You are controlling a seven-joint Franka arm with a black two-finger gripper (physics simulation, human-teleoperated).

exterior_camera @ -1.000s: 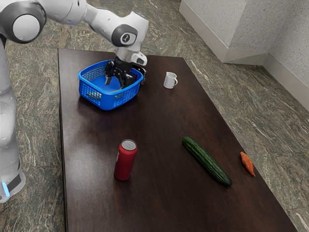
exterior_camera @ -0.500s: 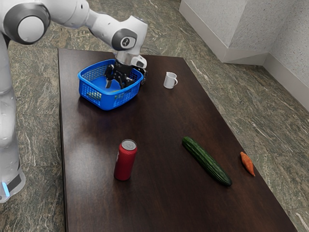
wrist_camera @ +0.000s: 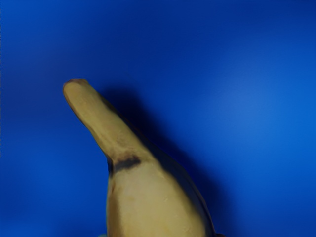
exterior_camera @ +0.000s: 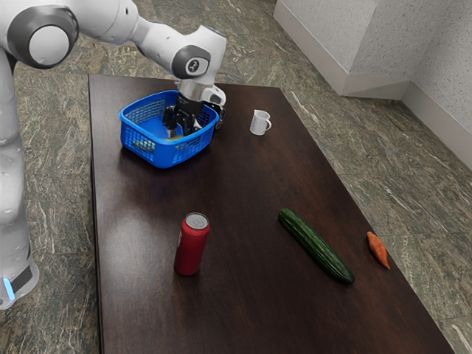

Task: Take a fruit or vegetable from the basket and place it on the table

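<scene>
1. Directly under my hand lies the banana, down inside the blue basket; its narrow stem end pokes out ahead of my palm, and the thicker body runs back beneath me.
2. My end effector is within the basket walls, close over the fruit. I cannot tell whether it is spread or pinching the banana.
3. I judge this to be the grasp step: the hold should cross the long axis at the thick body, since a grip near the stem could let the fruit swing.
4. Next would come a straight lift past the rim, then a lowering onto the bench between the basket and the red can.
5. Farther out lie the cucumber and an orange root vegetable; a white mug stands near the basket.
</scene>
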